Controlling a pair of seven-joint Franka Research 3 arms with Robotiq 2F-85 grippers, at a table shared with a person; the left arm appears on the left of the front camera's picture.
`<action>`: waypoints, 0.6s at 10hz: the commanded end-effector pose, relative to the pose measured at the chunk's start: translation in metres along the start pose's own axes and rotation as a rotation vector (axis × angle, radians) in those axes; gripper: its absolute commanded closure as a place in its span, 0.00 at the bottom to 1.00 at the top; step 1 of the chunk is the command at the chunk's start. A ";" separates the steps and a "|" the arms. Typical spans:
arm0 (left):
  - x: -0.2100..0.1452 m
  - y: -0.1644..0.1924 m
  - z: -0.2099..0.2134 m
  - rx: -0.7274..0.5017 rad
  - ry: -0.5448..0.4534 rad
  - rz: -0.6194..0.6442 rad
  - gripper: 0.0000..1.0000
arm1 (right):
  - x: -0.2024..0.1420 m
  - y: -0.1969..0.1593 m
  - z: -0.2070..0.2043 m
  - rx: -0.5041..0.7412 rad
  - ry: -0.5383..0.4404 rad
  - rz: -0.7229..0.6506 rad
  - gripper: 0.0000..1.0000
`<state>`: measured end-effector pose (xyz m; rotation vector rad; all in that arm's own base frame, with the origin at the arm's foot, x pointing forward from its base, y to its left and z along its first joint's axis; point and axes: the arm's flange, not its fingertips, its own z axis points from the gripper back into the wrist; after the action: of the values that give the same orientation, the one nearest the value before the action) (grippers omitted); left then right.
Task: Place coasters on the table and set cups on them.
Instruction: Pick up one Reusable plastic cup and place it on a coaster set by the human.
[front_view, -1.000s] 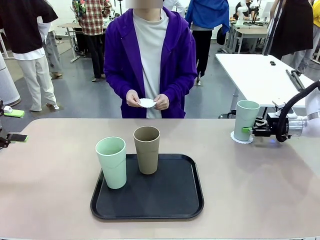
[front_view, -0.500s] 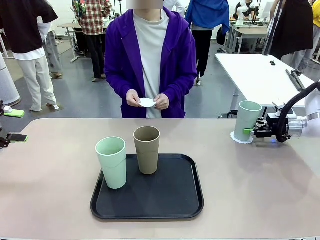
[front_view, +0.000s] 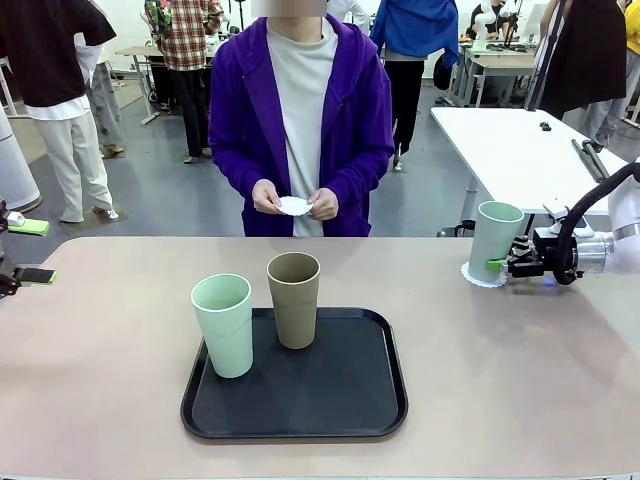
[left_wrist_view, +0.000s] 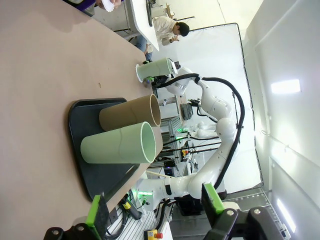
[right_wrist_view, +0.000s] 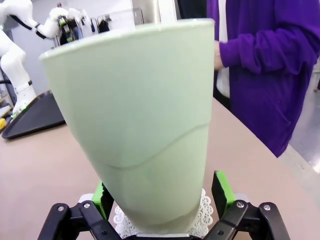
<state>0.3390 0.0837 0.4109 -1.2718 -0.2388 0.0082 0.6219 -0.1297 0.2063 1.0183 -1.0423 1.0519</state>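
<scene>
The right end effector (front_view: 503, 262) has opened wide, releasing the mint cup (front_view: 494, 240) upright on its coaster (front_view: 478, 277) at the desk's (front_view: 520, 380) far right. One setting is complete. The second mint cup (front_view: 224, 325) and the tan cup (front_view: 295, 300) remain on the tray (front_view: 300, 415).

1 mint cup (right_wrist_view: 145, 130) is standing upright on a lacy coaster (right_wrist_view: 202, 222) near the table (right_wrist_view: 40, 170)'s edge, the right gripper (right_wrist_view: 161, 195)'s 2 green pads (right_wrist_view: 220, 192) sitting spread either side of its base. A person's purple sleeve (right_wrist_view: 260, 65) is showing beyond that edge.
</scene>
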 end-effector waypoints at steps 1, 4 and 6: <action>0.000 0.000 0.001 -0.009 -0.006 -0.013 0.00 | 0.007 0.008 0.001 -0.022 0.141 -0.017 0.00; 0.000 0.000 0.001 -0.009 -0.006 -0.013 0.00 | 0.018 0.019 0.010 -0.064 0.233 -0.005 0.00; 0.000 0.000 0.001 -0.009 -0.006 -0.013 0.00 | 0.026 0.028 0.022 -0.107 0.286 -0.004 0.00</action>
<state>0.3390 0.0837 0.4109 -1.2718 -0.2388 0.0082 0.6091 -0.1464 0.2310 0.7957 -0.8978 1.1076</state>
